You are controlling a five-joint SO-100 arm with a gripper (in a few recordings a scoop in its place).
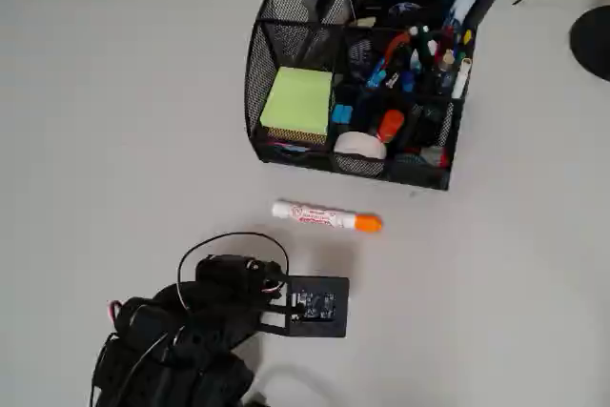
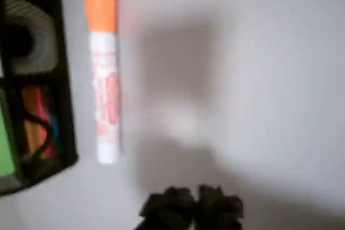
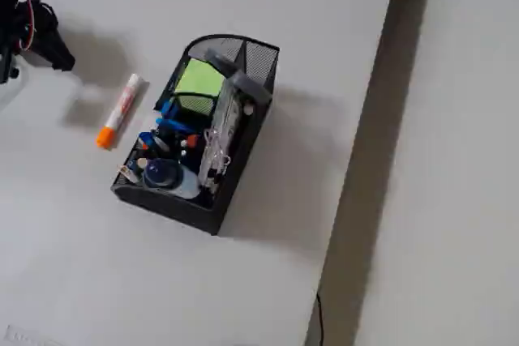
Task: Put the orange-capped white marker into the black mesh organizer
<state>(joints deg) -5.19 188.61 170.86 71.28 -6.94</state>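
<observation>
White tabletop (image 1: 114, 92): marker (image 1: 326, 216) with unreadable red print beside organizer (image 1: 276, 64); hand (image 2: 191, 206) state unclear.

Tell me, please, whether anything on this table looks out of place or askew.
One thing: the orange-capped white marker lies flat on the table, just outside the black mesh organizer that holds the other pens and the sticky notes. It looks intact. The gripper hangs above the table, apart from the marker.

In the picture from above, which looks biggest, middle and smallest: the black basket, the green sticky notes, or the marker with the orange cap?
Largest to smallest, overhead view:
1. the black mesh organizer
2. the green sticky notes
3. the orange-capped white marker, which is longer than the notes but much thinner.
</observation>
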